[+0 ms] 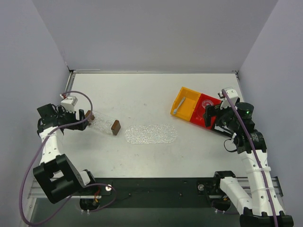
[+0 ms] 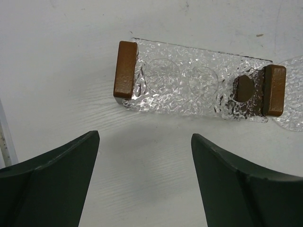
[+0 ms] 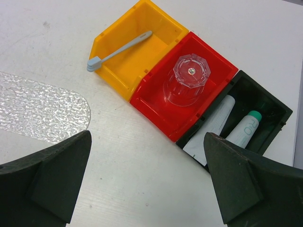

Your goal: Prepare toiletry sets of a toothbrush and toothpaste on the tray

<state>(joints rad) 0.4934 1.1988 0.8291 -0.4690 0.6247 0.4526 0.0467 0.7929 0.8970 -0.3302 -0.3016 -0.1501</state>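
The clear bumpy oval tray (image 1: 150, 134) lies empty at the table's middle; its end shows in the right wrist view (image 3: 42, 111). The pale blue toothbrush (image 3: 120, 48) lies in the yellow bin (image 3: 142, 26), and it also shows in the top view (image 1: 178, 107). Two toothpaste tubes lie in a black bin (image 3: 272, 106): a flat pale grey one (image 3: 214, 126) and one with a green cap (image 3: 246, 128). My right gripper (image 3: 147, 175) is open and empty, above the table just before the red and black bins. My left gripper (image 2: 144, 170) is open and empty, far left of the tray.
A clear round cup (image 3: 187, 80) stands upside down in the red bin (image 3: 156, 101). A clear textured rectangular piece (image 2: 189, 82) with a brown block at each end (image 2: 126, 69) (image 2: 273, 90) lies just ahead of my left gripper, left of the tray.
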